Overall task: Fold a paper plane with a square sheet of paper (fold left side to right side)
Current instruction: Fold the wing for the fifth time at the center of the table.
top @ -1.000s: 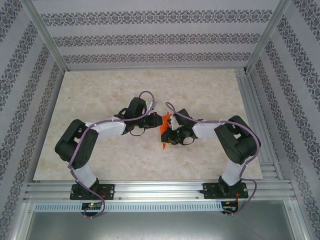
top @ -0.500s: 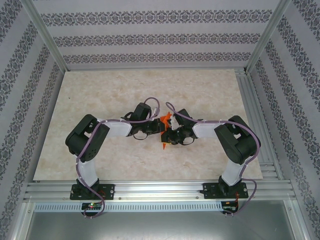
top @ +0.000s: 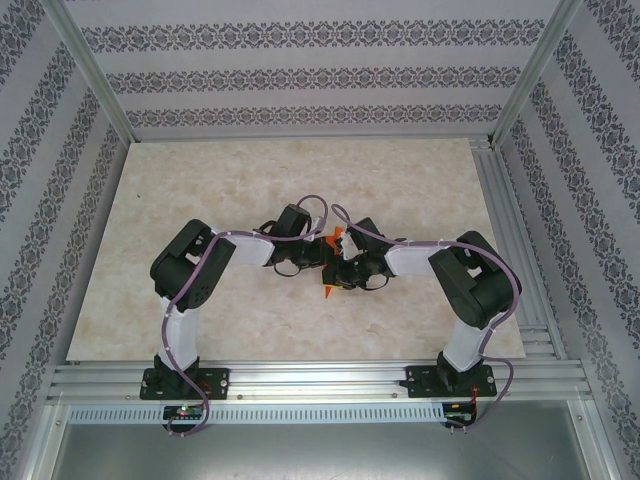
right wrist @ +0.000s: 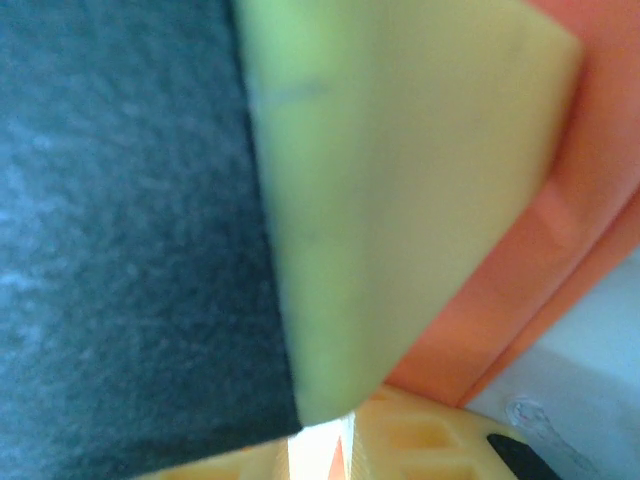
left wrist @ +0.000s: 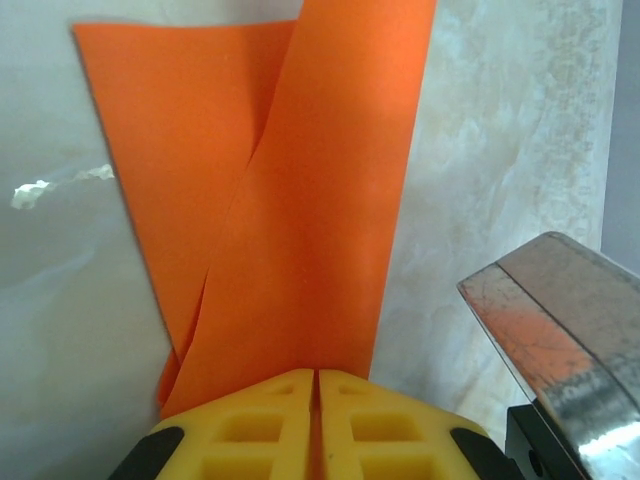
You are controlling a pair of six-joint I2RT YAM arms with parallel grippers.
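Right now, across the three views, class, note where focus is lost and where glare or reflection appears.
Top external: evenly lit, sharp, only soft shadows. Left wrist: orange sheet crisp; white glare spot on the table; metal part mirrors orange. Right wrist: yellow pad and dark surface too close, heavily blurred.

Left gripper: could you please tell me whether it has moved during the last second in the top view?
Yes. The left gripper has slid right toward the square sheet of paper, judged against its bolted base.
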